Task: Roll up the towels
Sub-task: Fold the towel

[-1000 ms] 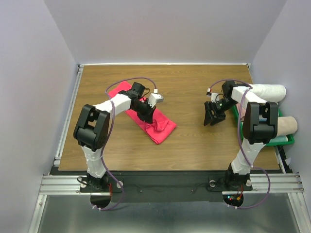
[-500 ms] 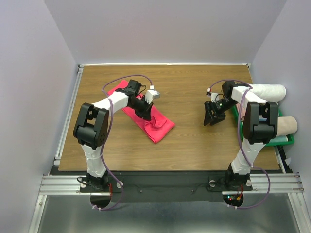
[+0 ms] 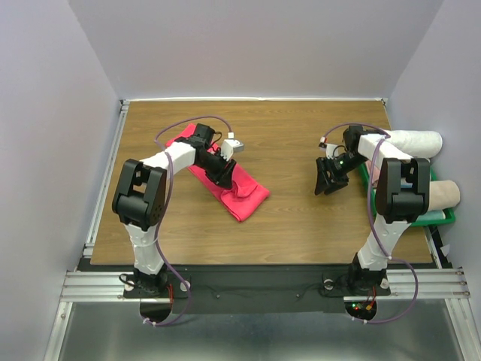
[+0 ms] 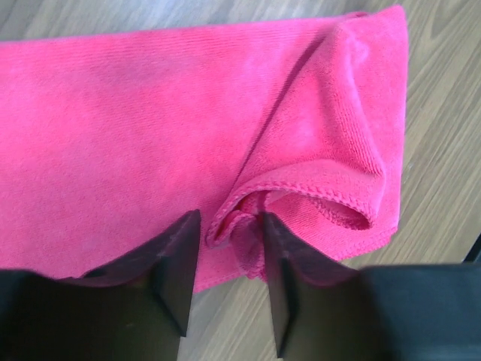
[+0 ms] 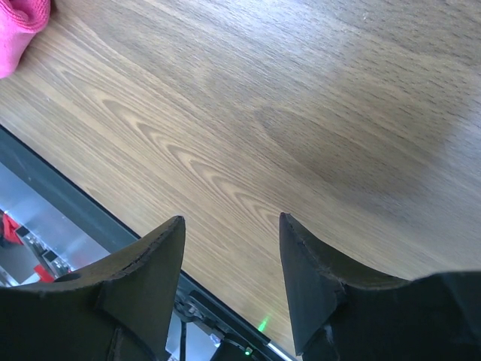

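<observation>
On the left of the worktop [image 3: 301, 226], the red towel [image 3: 248, 199] lies as a diagonal strip, with one edge curled into a small, loose fold. The left gripper [image 4: 225, 248] hangs right over that curl with its jaws apart; the fold sits between them unclamped. The right gripper [image 3: 328, 180] is also spread, over bare wood well apart from the towel. With nothing pinning it, the curl may spring open and flatten. A fresh pinch might catch only the top layer, dragging the cloth and skewing the roll into a cone.
</observation>
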Available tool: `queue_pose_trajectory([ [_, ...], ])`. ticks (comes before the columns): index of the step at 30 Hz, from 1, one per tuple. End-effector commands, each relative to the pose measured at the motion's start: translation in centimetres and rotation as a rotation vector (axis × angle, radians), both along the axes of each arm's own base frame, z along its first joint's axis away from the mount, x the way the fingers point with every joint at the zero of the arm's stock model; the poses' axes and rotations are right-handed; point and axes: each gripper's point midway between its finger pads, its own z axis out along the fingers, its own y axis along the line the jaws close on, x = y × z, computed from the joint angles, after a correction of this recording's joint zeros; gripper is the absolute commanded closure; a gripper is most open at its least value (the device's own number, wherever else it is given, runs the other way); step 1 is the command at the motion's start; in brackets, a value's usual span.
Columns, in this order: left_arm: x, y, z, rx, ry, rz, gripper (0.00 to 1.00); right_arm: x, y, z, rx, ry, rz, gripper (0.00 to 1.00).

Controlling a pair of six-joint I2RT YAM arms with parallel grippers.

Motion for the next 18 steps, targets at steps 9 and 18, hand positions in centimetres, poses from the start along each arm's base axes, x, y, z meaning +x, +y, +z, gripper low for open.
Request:
queue_pose_trajectory([
  [9, -0.7, 0.2, 7.2, -0.095, -0.263, -0.133, 0.43, 0.1, 0.5, 0.5, 0.053, -0.012, 0.009, 0.43],
  [18, -7.7, -0.8, 5.1, -0.053, -0.202, -0.349, 0.76, 0.5, 0.5, 0.5, 0.052, -0.012, 0.006, 0.46],
])
